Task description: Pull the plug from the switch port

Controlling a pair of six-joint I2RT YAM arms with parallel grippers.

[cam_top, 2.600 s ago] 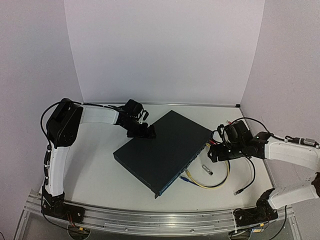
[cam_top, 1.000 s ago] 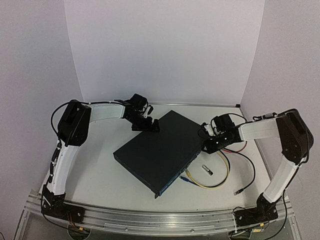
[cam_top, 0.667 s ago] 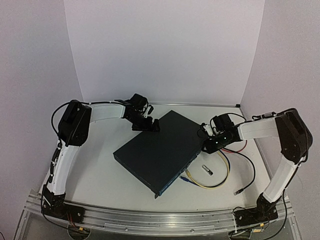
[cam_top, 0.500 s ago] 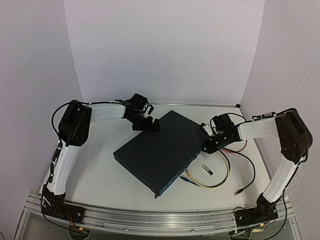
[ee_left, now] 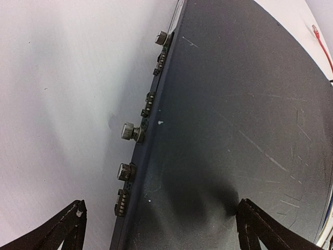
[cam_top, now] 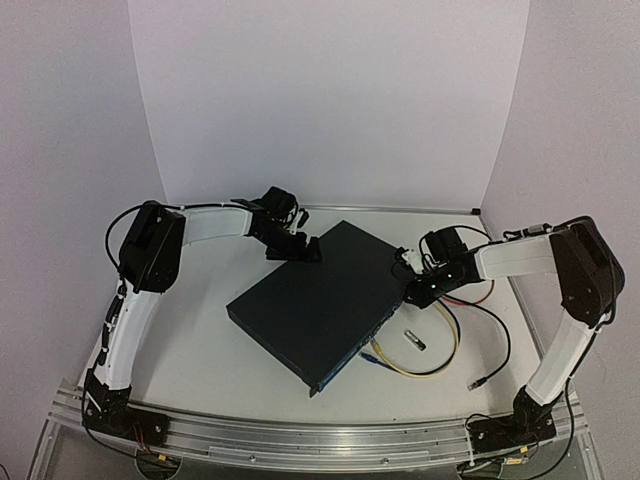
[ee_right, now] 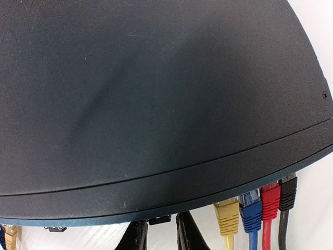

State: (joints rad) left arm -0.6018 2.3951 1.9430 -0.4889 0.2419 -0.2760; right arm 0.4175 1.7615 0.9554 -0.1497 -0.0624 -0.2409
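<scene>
The switch (cam_top: 320,300) lies flat and skewed in the middle of the table, a dark navy box; its port face looks toward the right arm. My right gripper (ee_right: 159,237) is at that face, and its fingers (ee_right: 136,237) stand close on either side of a small black plug (ee_right: 159,221) that sits in a port under the switch's lip (ee_right: 156,198). In the top view the right gripper (cam_top: 412,290) is at the switch's right edge. My left gripper (ee_left: 164,229) is open wide, straddling the switch's back edge (ee_left: 151,156) at the far corner (cam_top: 295,250).
Yellow (ee_right: 226,213), blue (ee_right: 251,211), red (ee_right: 270,203) and black (ee_right: 287,194) plugs sit in ports right of my right fingers. Loose yellow cable (cam_top: 440,360), a small silver piece (cam_top: 415,340) and a black cable end (cam_top: 478,382) lie on the table to the right.
Both arms have shifted at the switch and are now still. My right jaws have narrowed around the black plug.
</scene>
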